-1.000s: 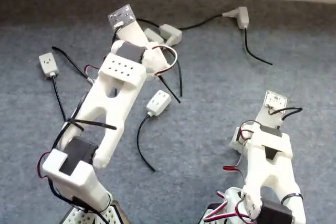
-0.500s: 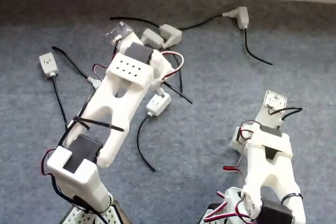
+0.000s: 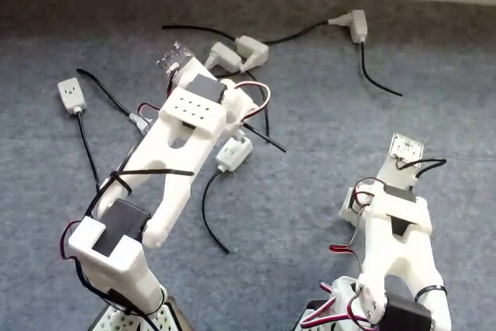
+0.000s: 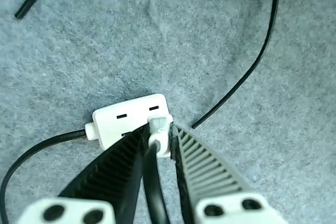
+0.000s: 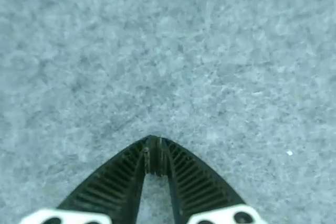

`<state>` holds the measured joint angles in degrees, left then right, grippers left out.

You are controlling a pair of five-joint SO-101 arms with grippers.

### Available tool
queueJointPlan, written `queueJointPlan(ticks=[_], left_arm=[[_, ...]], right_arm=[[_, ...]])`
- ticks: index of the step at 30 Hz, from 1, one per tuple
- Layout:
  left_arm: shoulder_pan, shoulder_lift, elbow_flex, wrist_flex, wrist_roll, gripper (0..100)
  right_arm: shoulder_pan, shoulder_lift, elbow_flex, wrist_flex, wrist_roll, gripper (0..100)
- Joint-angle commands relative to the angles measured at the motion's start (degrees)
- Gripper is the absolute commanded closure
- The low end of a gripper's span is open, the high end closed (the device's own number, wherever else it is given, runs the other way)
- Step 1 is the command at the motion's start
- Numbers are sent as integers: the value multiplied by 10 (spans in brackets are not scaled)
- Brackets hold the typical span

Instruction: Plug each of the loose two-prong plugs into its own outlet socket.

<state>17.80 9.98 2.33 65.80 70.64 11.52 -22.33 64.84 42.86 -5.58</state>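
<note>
Our left jaws are pinching a small white plastic two-prong plug (image 4: 158,128) by its flat sides, and its black cord (image 4: 152,182) runs back between them. The plug touches the near edge of a white rectangular outlet socket (image 4: 128,118) lying on the grey carpeted surface (image 4: 220,35). Three slots on the socket's face are in view, so we judge the plug not yet seated. In the high view the same socket (image 3: 235,151) lies partly under the left arm's tip, near the middle of the surface. Our right jaws are pressed together on nothing, over bare carpet well apart from the work.

We judge the plug to be light, rigid and smooth-shelled. A pinch across its broad sides, back toward the cord end, should hold it and leave the prongs free. The cord looks springy and may twist the plug off line. The socket is the trickier piece. It looks light and unanchored, so a push could slide it along the carpet instead of seating the prongs; bracing its far end would help. A second white socket (image 3: 71,94) lies on the left arm's side, and another white plug (image 3: 355,24) lies at the far right.
</note>
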Motion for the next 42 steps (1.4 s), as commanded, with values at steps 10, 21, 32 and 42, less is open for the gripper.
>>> queueJointPlan(ticks=[10,21,32,42], left_arm=[[-15,-5,29,-40,5,993],[-19,-4,43,-72,5,993],[-2,-11,67,-103,5,993],[-1,-82,84,-103,5,993]], right_arm=[[-21,6,2,-24,0,992],[-21,6,2,-25,0,992],[-21,6,2,-25,0,992],[-21,6,2,-25,0,992]])
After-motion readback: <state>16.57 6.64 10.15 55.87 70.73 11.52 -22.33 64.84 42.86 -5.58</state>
